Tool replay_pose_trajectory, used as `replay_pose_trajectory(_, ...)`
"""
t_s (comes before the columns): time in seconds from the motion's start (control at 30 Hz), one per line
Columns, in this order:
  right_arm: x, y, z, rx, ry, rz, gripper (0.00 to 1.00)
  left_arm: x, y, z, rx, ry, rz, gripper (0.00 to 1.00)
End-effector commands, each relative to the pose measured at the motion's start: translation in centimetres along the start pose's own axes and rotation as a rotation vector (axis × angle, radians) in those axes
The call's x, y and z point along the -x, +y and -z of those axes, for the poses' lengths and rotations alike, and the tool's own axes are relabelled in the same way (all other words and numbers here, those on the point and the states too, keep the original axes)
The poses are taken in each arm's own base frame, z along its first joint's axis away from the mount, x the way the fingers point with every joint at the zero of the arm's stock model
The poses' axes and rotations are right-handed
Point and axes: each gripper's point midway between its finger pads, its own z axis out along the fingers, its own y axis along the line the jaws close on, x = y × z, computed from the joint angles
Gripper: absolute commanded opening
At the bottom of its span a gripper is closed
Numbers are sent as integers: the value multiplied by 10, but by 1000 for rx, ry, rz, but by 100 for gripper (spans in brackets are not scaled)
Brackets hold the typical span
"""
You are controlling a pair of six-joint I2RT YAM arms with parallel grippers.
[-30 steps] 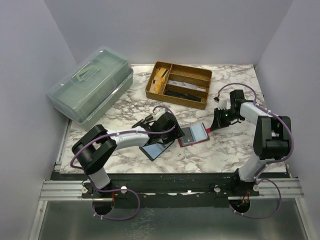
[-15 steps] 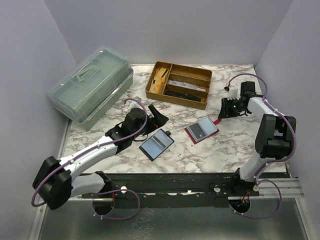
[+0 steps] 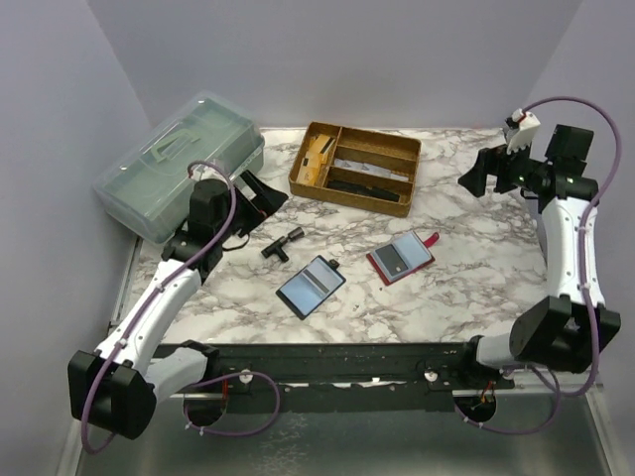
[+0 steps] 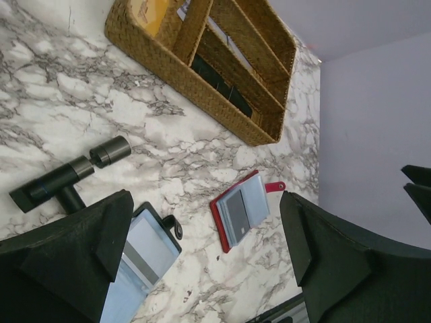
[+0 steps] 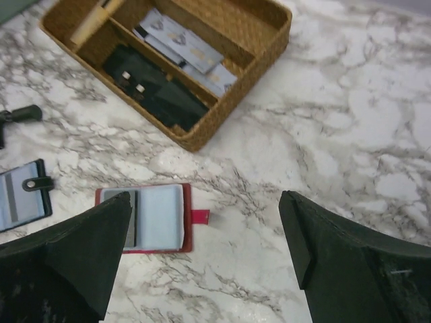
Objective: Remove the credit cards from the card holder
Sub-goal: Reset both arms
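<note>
**A:** So, which step is in hand?

**B:** Both arms drawing back from the holders after letting go, I'd judge. The left end effector [image 3: 256,191] and the right end effector [image 3: 479,171] both hang released high over the bench [image 3: 466,288], jaws wide and holding nothing.

**A:** And the credit cards [image 3: 393,260]?

**B:** One dark grey card sits sleeved in the open red card holder [image 3: 400,259]. A striped one shows in the black holder [image 3: 311,286] beside it. Next, both arms likely draw back further, away from the holders.

**A:** Any writing?

**B:** None legible.
</note>
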Motion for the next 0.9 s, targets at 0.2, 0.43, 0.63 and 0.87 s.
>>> replay_pose_trajectory(0.2,62,42,53,131,-206,-166,99,67,-45,20,-112,27,-108,99)
replay_pose_trajectory(0.43,74,60,73,217,-259,-227,99,95,-58,38,-190,15,-58,99)
replay_pose_trajectory(0.63,69,65,84,259,-269,-216,99,111,-66,49,-231,21,-25,99)
replay_pose_trajectory(0.87,66,51,83,157,-281,-325,99,117,-67,48,-222,10,-18,99)
